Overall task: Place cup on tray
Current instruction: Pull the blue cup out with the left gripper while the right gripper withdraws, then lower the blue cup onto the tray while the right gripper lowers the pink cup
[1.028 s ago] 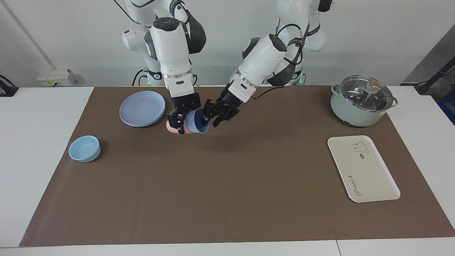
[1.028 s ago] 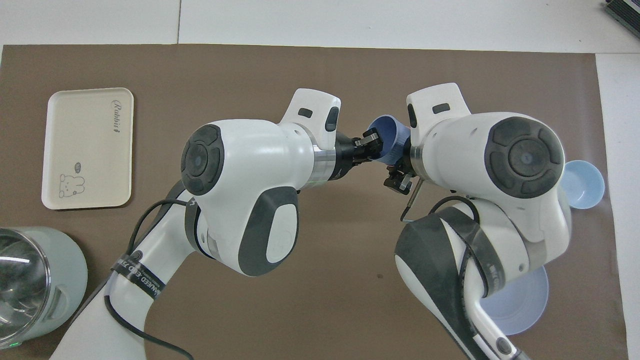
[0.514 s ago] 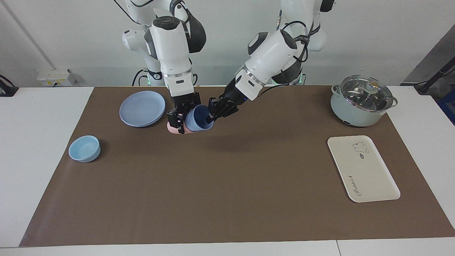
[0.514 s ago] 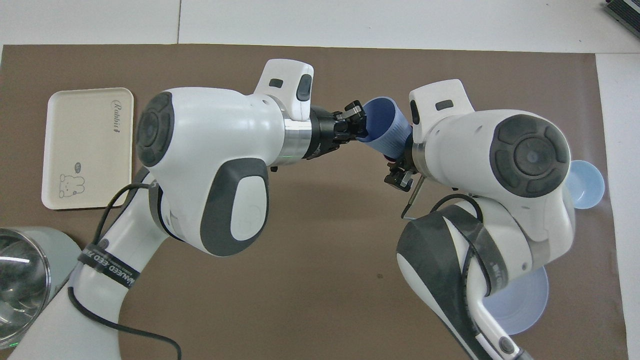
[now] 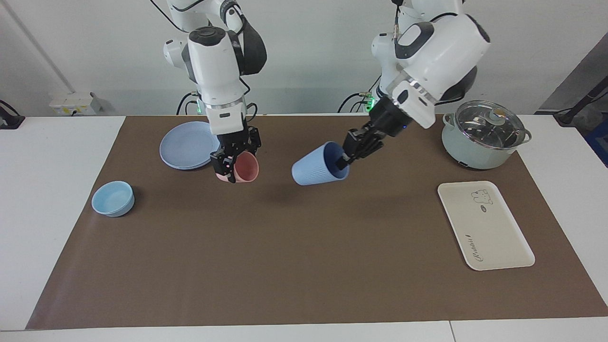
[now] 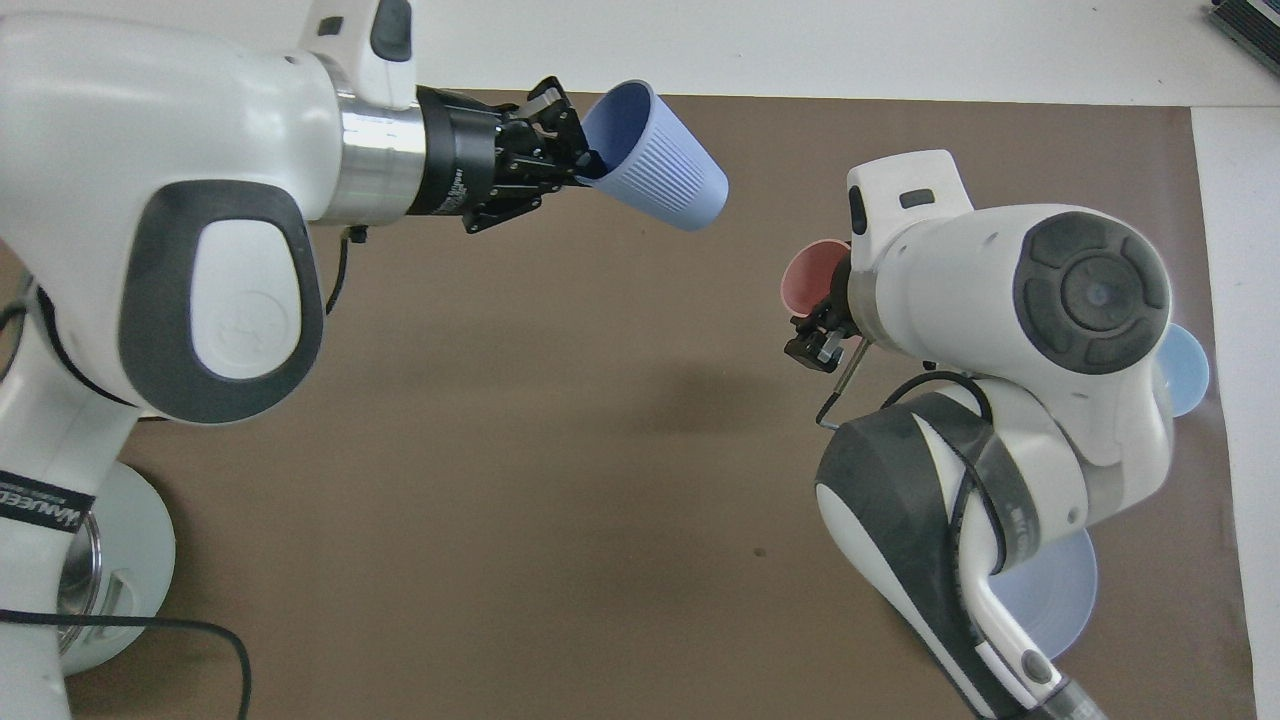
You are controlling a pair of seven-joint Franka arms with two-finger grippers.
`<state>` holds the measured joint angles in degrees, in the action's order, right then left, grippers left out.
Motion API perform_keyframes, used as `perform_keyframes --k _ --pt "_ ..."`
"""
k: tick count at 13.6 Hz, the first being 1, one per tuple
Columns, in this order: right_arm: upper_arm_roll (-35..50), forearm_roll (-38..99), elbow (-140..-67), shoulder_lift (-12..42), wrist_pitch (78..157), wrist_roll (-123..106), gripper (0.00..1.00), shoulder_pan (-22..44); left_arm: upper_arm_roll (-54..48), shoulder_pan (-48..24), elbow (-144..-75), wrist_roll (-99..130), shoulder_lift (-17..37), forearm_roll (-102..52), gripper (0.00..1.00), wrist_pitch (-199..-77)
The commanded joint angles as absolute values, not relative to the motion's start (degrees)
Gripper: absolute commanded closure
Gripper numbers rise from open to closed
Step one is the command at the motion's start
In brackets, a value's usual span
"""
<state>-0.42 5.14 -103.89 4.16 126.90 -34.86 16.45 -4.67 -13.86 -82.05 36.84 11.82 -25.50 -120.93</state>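
The periwinkle-blue cup hangs tilted on its side above the brown mat. My left gripper is shut on its rim, one finger inside the mouth. The cream tray lies flat toward the left arm's end of the table, apart from the cup; my left arm hides it in the overhead view. My right gripper has its jaws wide around a salmon-pink cup, held tilted just over the mat beside the blue plate.
A round blue plate and a light-blue bowl sit toward the right arm's end. A lidded pale-green pot stands near the tray, closer to the robots.
The left gripper drew the blue cup out of the pink cup, lifting and carrying it toward the left arm's end. The right gripper stayed put with the pink cup.
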Motion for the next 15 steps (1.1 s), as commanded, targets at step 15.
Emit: perform_keyframes --k 15 --pt "-0.1 89.5 -113.4 17.9 138.8 -118.3 1.00 -5.5 -5.1 16.4 -104.7 -1.6 8.3 -6.7 1.00 -133.0"
